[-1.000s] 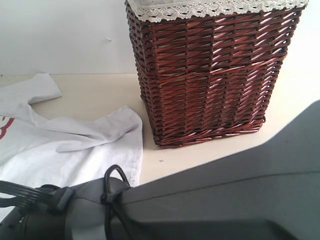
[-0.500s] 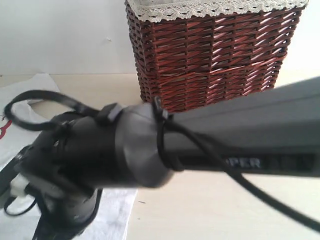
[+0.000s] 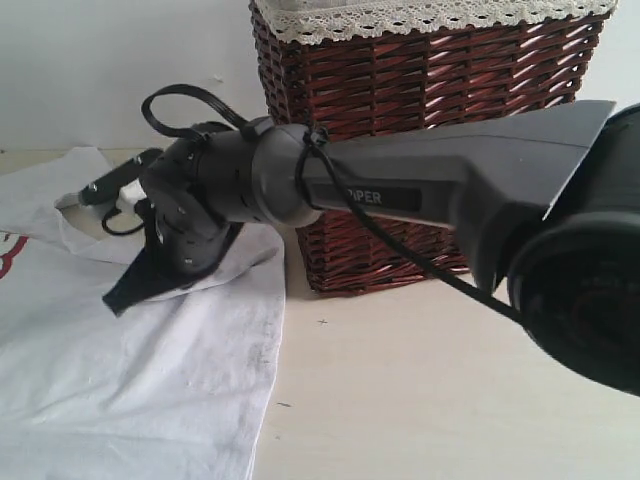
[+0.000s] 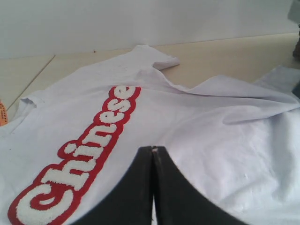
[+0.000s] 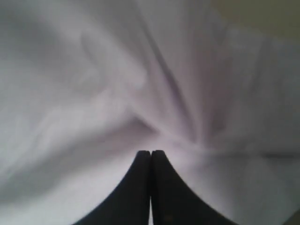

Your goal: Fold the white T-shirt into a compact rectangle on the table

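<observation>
White T-shirt (image 3: 150, 380): lies face up and unfolded on the table (image 3: 420, 400), filling the lower left of the exterior frame, one edge stopping just beside the wicker basket (image 3: 420, 100) at upper centre. Carries a bunched ridge of cloth across the middle, so probably needs smoothing before any fold.

Right claw (image 3: 120, 295): clenched, grasping nothing visible, reaching across from the right and hanging low over that ridge at centre left. Touching the cloth or not: cannot tell. Probably placed there to press or drag the wrinkle flat.

Left claw (image 4: 153, 151): likewise clenched and empty, hovering well above the chest beside the red-edged lettering (image 4: 89, 150), seemingly parked over its own side.

Long axis judged to run left to right across the exterior frame: collar end with the orange tag (image 4: 2, 112) past the left edge, hem toward the basket, one sleeve (image 3: 45, 180) pointing to the upper left.
</observation>
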Controlling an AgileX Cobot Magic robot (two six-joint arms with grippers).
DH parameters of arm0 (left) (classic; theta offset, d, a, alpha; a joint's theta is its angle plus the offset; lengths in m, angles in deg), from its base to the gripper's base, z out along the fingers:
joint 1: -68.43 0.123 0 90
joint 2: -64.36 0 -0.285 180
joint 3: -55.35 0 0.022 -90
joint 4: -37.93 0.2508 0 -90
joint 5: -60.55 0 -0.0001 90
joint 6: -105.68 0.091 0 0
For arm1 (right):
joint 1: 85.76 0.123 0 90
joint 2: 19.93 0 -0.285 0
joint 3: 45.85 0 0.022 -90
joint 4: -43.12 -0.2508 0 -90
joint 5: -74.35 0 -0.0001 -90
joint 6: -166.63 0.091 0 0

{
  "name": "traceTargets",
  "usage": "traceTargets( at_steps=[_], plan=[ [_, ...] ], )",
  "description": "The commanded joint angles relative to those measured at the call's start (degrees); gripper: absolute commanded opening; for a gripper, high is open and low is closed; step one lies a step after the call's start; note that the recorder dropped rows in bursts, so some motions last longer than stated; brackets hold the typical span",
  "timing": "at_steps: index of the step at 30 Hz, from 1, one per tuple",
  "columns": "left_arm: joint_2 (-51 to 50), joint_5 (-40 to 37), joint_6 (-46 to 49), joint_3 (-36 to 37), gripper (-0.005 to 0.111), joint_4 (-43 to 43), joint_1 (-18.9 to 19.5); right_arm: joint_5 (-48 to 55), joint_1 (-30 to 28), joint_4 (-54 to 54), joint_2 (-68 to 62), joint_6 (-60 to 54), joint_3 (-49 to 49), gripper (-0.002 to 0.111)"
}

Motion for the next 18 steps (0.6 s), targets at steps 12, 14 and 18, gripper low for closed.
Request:
traceTargets(
  at_steps=[12,14,18],
  plan=[
    [0.3,0.5,-0.4,0.0,0.000,0.1,-0.4,18.3,-2.9,0.9,-19.2,-1.3,31.1,0.000],
    [0.3,0.4,-0.4,0.0,0.000,0.1,-0.4,18.3,-2.9,4.9,-20.7,0.1,34.0,0.000],
    [0.3,0.4,-0.4,0.0,0.000,0.1,-0.4,18.7,-4.4,8.0,-21.6,3.7,36.5,0.000]
  ],
)
